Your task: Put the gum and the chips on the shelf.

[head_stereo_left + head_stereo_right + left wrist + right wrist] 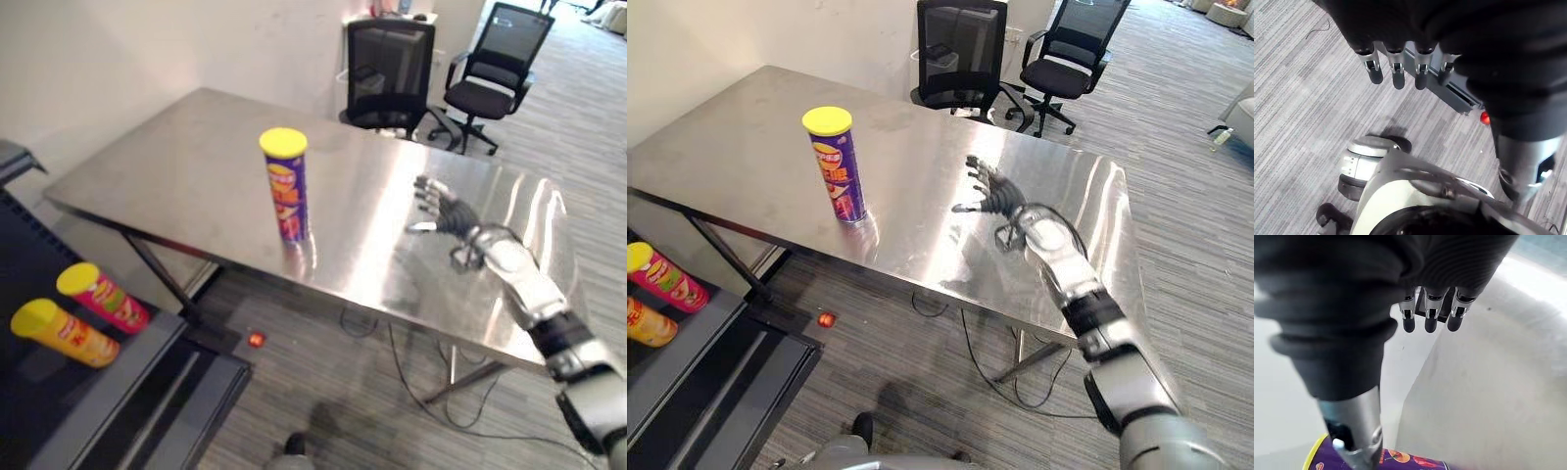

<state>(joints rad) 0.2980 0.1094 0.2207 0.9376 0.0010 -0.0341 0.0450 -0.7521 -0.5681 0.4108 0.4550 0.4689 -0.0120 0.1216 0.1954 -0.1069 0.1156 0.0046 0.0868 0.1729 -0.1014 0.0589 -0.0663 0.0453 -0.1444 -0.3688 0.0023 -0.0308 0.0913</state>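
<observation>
Looks like the purple chips can (285, 186) is being reached for: it's standing mid-frame on the table (176, 166), with the right hand (443, 211) being held well right of it, fingers spread, empty. The left hand (1396, 68) is hanging loose, empty. Next, the can probably needs gripping; the shelf (147, 362) is lower left.

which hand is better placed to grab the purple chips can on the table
Right. The right hand is open over the table, near the upright purple chips can. The left hand hangs open over the carpet floor, off the table.
</observation>
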